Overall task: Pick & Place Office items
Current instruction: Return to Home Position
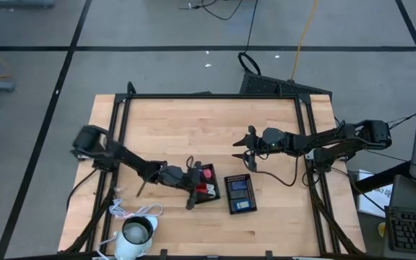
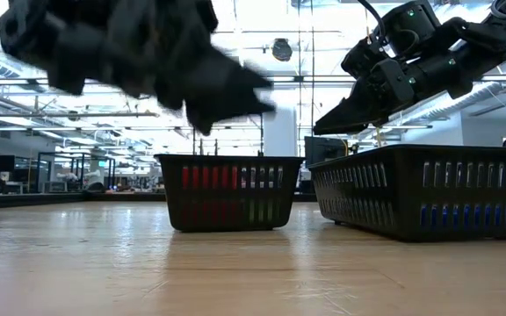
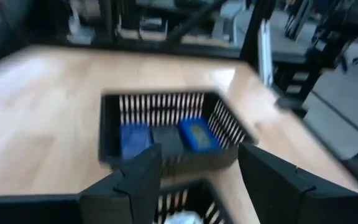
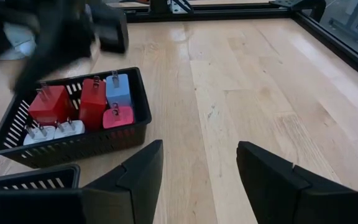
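I see left jaws spread, empty, seemingly just above left basket [image 4: 73,146] of red, blue, white adapters [image 4: 95,102]; right jaws spread, empty, over bare desk [image 1: 193,123].

1. The counter [image 1: 193,123] is pale wood laid in strips, smooth, with a soft satin sheen.
2. Its frame [image 1: 208,96] looks like black metal, matt.
3. The left basket [image 4: 79,146] and right basket [image 3: 166,109] are dull black slotted plastic.
4. The red adapters [image 4: 51,104], white adapters [image 4: 67,129] and blue adapters [image 3: 134,138] are smooth plastic; the red and white ones show bright metal prongs.
5. The left tool [image 3: 197,155] and right tool [image 4: 199,152] have dark, matt, hard-looking fingers.
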Controlling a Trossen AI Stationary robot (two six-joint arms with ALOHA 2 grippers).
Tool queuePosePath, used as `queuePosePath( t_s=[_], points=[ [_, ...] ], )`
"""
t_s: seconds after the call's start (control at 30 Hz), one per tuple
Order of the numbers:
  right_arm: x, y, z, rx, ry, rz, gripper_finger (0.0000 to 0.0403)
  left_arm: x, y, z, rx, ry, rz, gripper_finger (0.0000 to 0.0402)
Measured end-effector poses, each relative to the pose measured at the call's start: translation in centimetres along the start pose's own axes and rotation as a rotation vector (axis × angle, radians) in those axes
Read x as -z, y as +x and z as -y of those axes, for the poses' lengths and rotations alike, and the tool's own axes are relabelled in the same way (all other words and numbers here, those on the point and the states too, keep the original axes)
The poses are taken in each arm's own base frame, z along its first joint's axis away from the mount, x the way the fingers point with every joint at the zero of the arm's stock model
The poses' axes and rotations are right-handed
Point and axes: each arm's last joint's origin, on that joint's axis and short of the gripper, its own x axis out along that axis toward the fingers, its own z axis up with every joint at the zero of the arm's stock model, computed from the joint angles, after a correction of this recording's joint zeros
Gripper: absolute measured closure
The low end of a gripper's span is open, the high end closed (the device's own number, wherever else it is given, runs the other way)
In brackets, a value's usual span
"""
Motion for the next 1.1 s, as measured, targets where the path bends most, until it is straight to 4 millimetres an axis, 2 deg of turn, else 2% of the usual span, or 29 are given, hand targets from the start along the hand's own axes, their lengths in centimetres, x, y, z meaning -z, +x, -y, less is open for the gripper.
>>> queuePosePath(
  t_s=[0.23,0.43,0.57,0.77,0.87,1.0,1.1],
  points=[
    [0.0,0.0,0.0,0.0,0.0,-0.001,0.0206,-5.3,-3.8,0.1,-0.018,-0.015,0.021,0.0202],
    [0.0,0.0,0.0,0.0,0.0,-0.001,0.0206,-10.0,-9.0,0.1,-0.023,-0.031,0.092,0.0198],
    [0.0,0.0,0.0,0.0,0.0,0.0,0.0206,-11.9,-13.2,0.2,-0.026,0.056,0.106,0.0193],
    [0.0,0.0,0.0,0.0,0.0,0.0,0.0206,-13.1,-18.2,0.2,-0.031,0.166,0.112,0.0192],
    [0.0,0.0,0.0,0.0,0.0,0.0,0.0206,-12.9,-19.7,0.1,-0.034,0.182,0.087,0.0192],
    [0.0,0.0,0.0,0.0,-0.001,0.0,0.0206,-10.7,-19.7,-0.5,-0.079,0.204,0.017,0.0192],
    [0.0,0.0,0.0,0.0,-0.002,0.001,0.0206,-8.3,-19.1,-1.5,-0.171,0.169,0.057,0.0192]
  ],
)
